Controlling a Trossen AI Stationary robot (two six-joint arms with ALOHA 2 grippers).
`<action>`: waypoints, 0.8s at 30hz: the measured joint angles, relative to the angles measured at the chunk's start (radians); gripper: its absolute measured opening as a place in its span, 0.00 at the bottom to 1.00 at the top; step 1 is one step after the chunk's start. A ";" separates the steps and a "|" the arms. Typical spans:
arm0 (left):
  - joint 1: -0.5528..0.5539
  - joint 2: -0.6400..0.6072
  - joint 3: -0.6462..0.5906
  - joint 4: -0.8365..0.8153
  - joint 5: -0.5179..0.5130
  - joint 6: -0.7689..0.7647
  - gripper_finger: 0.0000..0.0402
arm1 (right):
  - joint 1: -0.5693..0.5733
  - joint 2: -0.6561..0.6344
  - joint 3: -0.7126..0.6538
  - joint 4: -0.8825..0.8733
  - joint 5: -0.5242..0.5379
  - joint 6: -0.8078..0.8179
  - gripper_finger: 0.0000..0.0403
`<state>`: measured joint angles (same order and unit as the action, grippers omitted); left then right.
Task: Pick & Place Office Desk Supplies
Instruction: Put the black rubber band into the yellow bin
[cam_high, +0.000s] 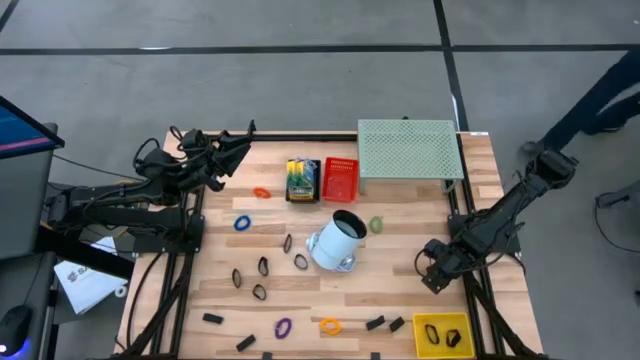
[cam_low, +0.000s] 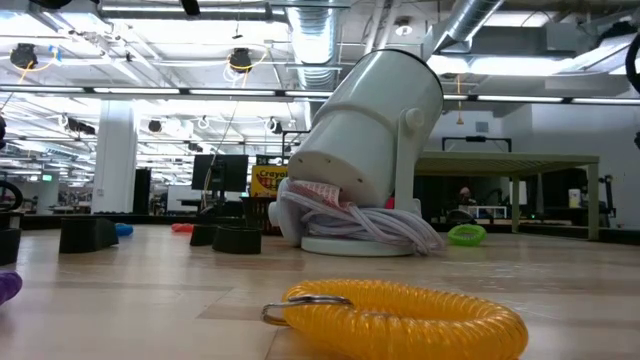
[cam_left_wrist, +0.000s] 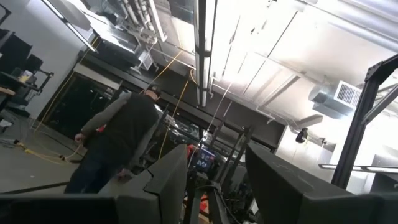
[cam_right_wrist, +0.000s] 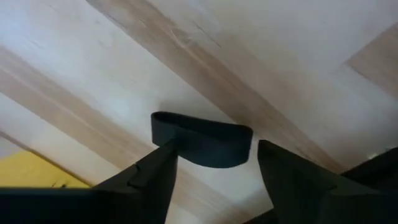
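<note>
Small supplies lie scattered on the wooden table (cam_high: 400, 300): black binder clips (cam_high: 375, 322), black rings (cam_high: 263, 265), and orange (cam_high: 262, 192), blue (cam_high: 242, 223), green (cam_high: 376, 225) and purple (cam_high: 283, 327) rings. A crayon box (cam_high: 302, 180) lies beside a red basket (cam_high: 340, 178). My right gripper (cam_high: 432, 280) is low over the table's right side, open. In the right wrist view its fingers (cam_right_wrist: 155, 174) straddle a flat black piece (cam_right_wrist: 205, 142) lying on the wood. My left gripper (cam_high: 245, 135) waits at the far left corner, open (cam_left_wrist: 214, 174), pointing into the room. My right gripper comes down from above with one finger on each side of the black piece (cam_right_wrist: 186, 134), which lies flat on the table. Its one finger stands in front of the piece's end, and I cannot tell whether it touches.
A white tipped-over container (cam_high: 338, 240) sits mid-table on a coiled cord (cam_low: 370, 225). A green mesh tray (cam_high: 408, 150) stands at the far edge, and a yellow bin (cam_high: 442, 333) holding black items sits at the near right corner. A person (cam_left_wrist: 118, 143) stands beyond the table.
</note>
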<state>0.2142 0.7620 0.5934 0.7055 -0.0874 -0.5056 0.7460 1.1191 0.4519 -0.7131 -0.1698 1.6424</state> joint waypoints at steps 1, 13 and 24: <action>0.000 0.000 0.000 0.000 0.000 0.000 0.40 | 0.000 0.000 0.000 0.004 0.003 0.004 0.49; 0.000 0.000 0.000 -0.001 0.007 0.002 0.40 | 0.000 0.000 0.000 0.092 0.012 0.042 0.05; 0.000 0.000 0.000 -0.002 0.015 0.003 0.40 | -0.019 -0.002 0.195 0.093 0.186 0.083 0.02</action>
<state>0.2142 0.7620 0.5934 0.7033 -0.0727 -0.5026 0.7268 1.1172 0.6469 -0.6201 0.0162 1.7254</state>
